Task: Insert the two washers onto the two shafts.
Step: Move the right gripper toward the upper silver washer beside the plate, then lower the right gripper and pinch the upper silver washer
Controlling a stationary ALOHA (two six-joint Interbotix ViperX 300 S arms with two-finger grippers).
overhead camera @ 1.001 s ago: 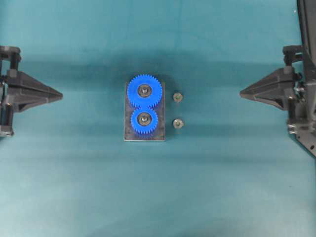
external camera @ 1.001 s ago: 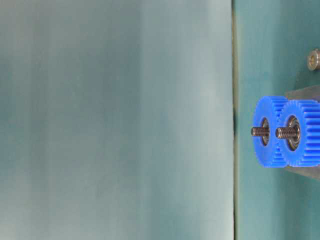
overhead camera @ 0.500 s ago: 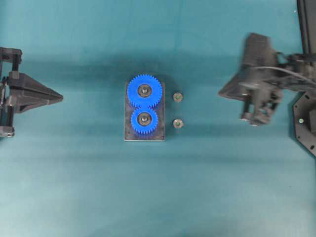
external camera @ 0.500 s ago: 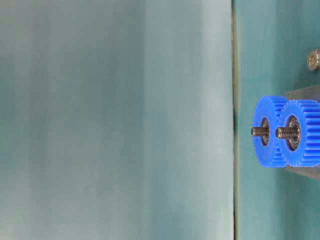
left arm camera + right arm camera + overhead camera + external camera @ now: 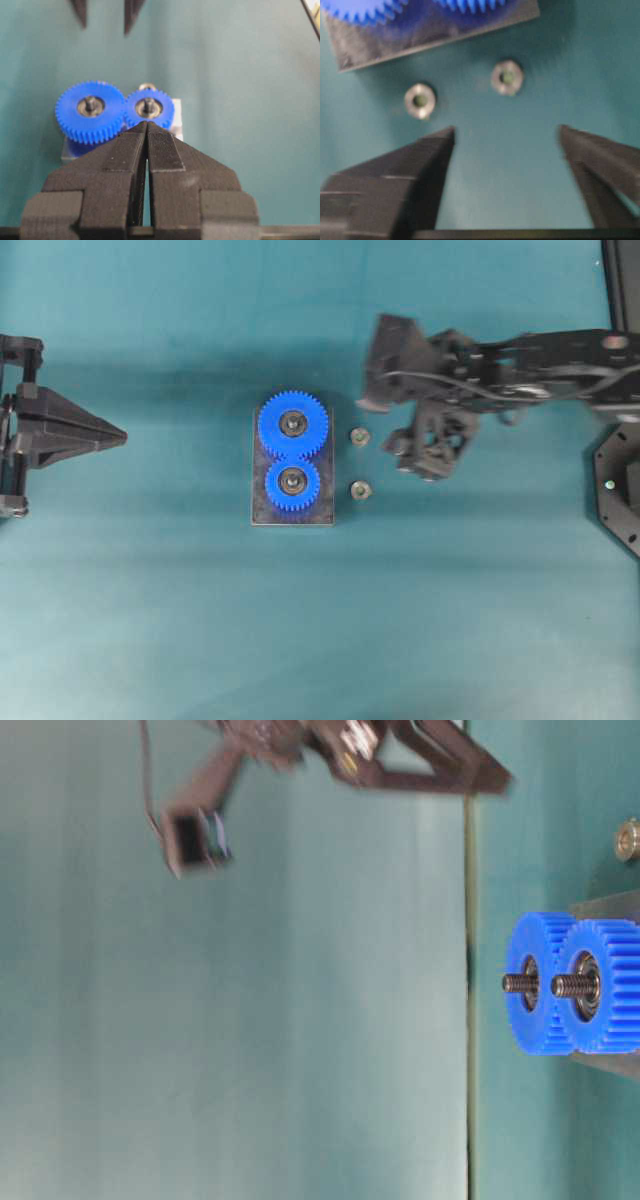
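Observation:
Two small metal washers lie on the teal table right of the dark base plate (image 5: 262, 515): one farther back (image 5: 359, 436) (image 5: 506, 77), one nearer (image 5: 361, 490) (image 5: 420, 100). Two blue gears sit on the plate, the larger (image 5: 291, 424) and the smaller (image 5: 291, 483), each with a threaded shaft (image 5: 515, 983) (image 5: 562, 986) through its centre. My right gripper (image 5: 415, 455) (image 5: 506, 130) hovers just right of the washers, open and holding nothing. My left gripper (image 5: 122, 437) (image 5: 146, 123) stays far left, shut and holding nothing, pointing at the gears.
The right arm (image 5: 530, 350) stretches in from the right edge above the table. A black fixture (image 5: 620, 495) stands at the right edge. In the left wrist view the right fingers (image 5: 131, 12) show beyond the gears (image 5: 90, 112).
The right arm has swung from the right edge toward the washers, and its jaws have gone from shut to open. The left arm, gears and washers have not moved.

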